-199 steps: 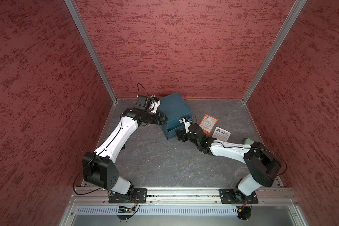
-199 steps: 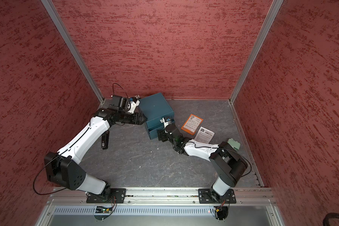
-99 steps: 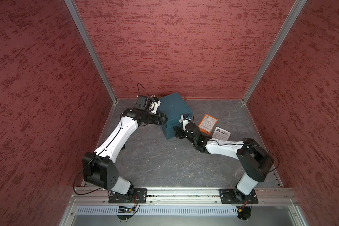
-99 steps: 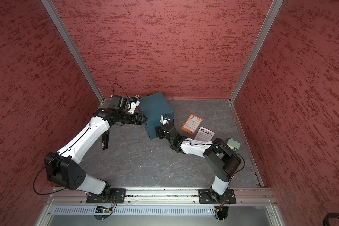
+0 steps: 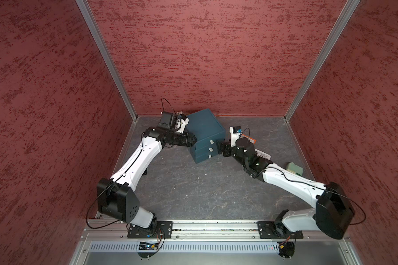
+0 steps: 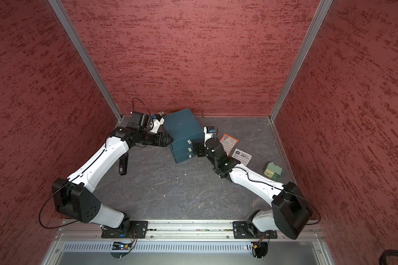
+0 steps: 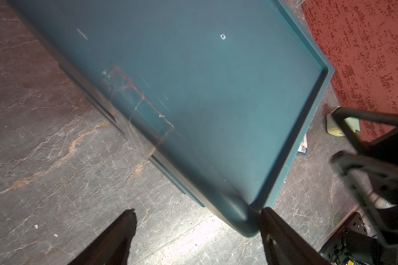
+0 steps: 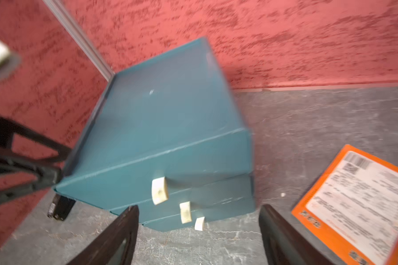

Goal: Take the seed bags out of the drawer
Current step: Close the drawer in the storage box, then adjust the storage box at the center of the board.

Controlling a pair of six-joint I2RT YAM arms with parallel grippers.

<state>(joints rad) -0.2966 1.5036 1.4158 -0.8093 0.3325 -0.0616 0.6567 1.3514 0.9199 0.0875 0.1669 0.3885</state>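
No legible text; print on orange packet (image 8: 354, 202) blurred, on white packet (image 6: 241, 156) too small

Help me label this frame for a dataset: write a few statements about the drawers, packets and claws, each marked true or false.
1. All three drawers are shut. True.
2. The orange packet is in a drawer. False: it lies on the table beside the drawers.
3. The left claw and right claw are both open. True.
4. The right claw holds the white packet. False: that claw is empty, and the packet lies on the table.
5. The green block sits on top of the drawers. False: it stands on the table, apart from them.
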